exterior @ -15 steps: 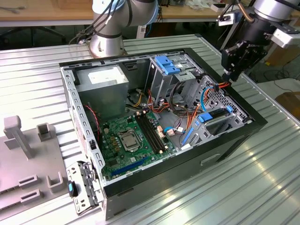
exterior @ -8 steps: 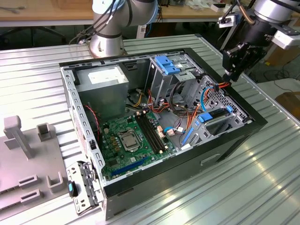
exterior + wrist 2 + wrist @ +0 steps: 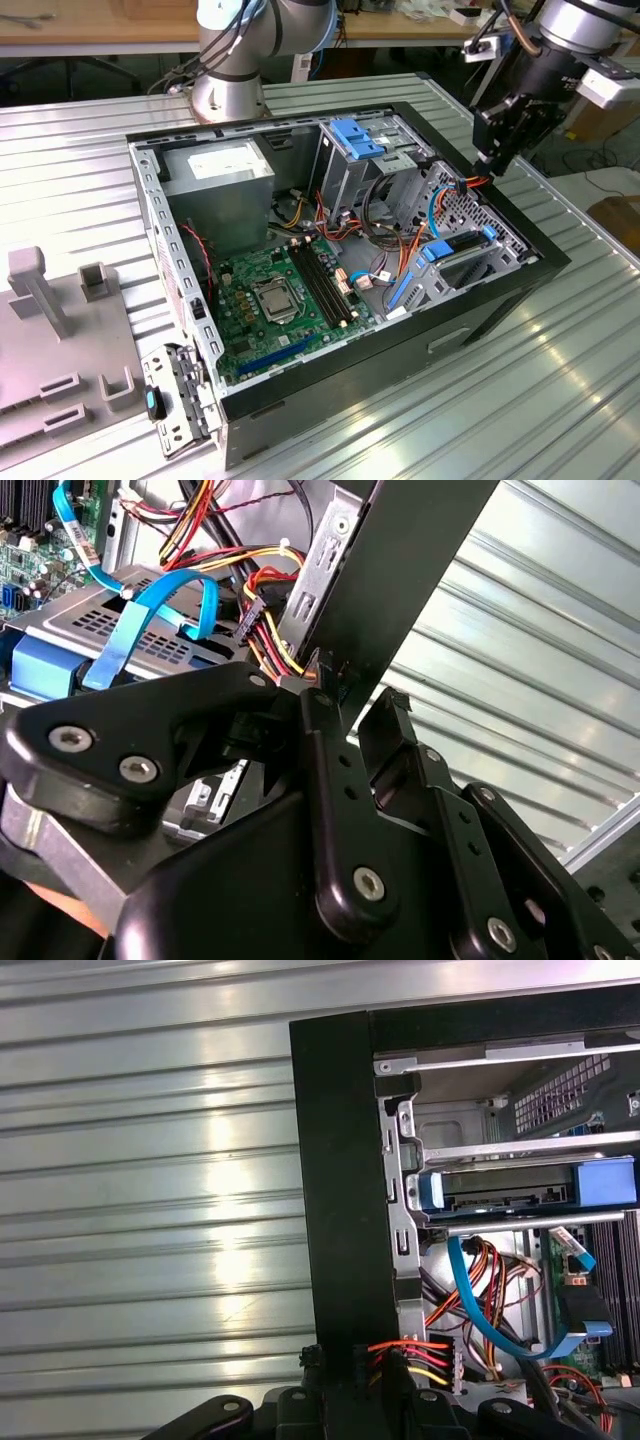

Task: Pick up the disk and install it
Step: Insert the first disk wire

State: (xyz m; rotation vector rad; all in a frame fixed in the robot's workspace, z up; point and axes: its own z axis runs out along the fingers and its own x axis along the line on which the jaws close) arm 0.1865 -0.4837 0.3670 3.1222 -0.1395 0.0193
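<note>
Claw [image 3: 494, 160] slightly parted, I hover empty above the rim of the open black metal computer case [image 3: 545, 265]. The disk [image 3: 433, 252], a dark grey drive in a bright blue plastic carrier, sits slotted in the silver drive cage [image 3: 452, 282] inside, near my claw.

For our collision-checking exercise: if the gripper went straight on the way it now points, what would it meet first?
Probably the computer case's black rim, right ahead of the gripper; red and yellow wires lie just inside. Depth is unclear.
</note>
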